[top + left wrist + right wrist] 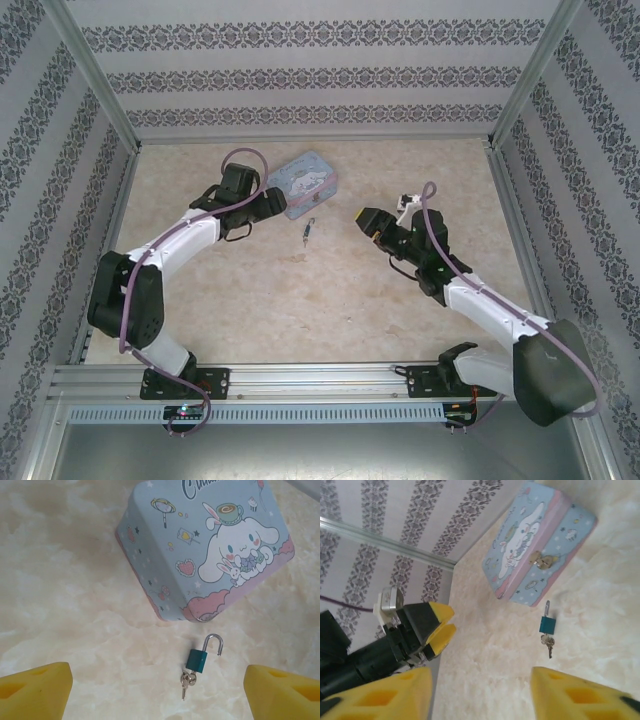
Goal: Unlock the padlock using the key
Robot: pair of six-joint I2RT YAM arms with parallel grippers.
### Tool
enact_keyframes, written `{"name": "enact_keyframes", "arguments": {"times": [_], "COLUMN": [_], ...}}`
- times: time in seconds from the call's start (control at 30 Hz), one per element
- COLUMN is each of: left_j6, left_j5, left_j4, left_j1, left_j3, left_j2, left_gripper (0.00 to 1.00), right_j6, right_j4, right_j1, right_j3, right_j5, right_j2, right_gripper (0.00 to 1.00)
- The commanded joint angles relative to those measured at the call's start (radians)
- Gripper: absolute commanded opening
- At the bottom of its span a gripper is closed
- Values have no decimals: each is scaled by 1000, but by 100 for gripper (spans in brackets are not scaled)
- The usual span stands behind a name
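Note:
The small teal padlock (pixel 196 660) lies flat on the marble-patterned table (pixel 75 605), just in front of the tin's corner. Its thin metal shackle (pixel 214 643) stands sprung, one end free of the body. The tiny grey key (pixel 187 682) hangs at the lock's bottom end, touching it. My left gripper (pixel 157 702) is open, its yellow fingers (pixel 35 692) on either side of the lock and a little short of it. My right gripper (pixel 480 695) is also open and empty, with the padlock (pixel 548 625) and key (pixel 548 644) ahead of it. Seen from above, the padlock (pixel 310 232) lies between the left gripper (pixel 272 204) and right gripper (pixel 366 219).
A light-blue rectangular tin (pixel 210 545) with a cartoon rabbit stands shut right behind the padlock, its clasp (pixel 542 560) facing the right arm. Patterned walls and a metal frame (pixel 310 137) enclose the table.

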Motion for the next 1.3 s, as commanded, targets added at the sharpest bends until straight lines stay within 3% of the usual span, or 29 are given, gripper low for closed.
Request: {"name": "enact_keyframes", "arguments": {"times": [0.0,0.13,0.3,0.93,1.13,1.27], "left_j6": [30,63,79,72,34,-24], "left_j5": [37,39,25,-23,31,73], "left_j4": [47,76,67,-21,-16,52], "left_j1": [-28,-101,-160,-263,-336,-385], "left_j3": [-38,-24,37,313,354,302], "left_j2": [15,67,167,446,462,383], "left_gripper": [89,89,89,89,89,90], "right_j6": [-31,-23,-12,34,44,47], "right_j4": [-94,-107,-120,-150,-151,-153], "right_j1": [-27,-62,-116,-277,-290,-296], "right_j3": [-38,-82,-128,-202,-202,-202], "right_j5": [28,26,5,-93,-99,-98], "right_j2": [-41,-82,-140,-314,-322,-328], "right_gripper": [68,79,85,86,86,86]}}
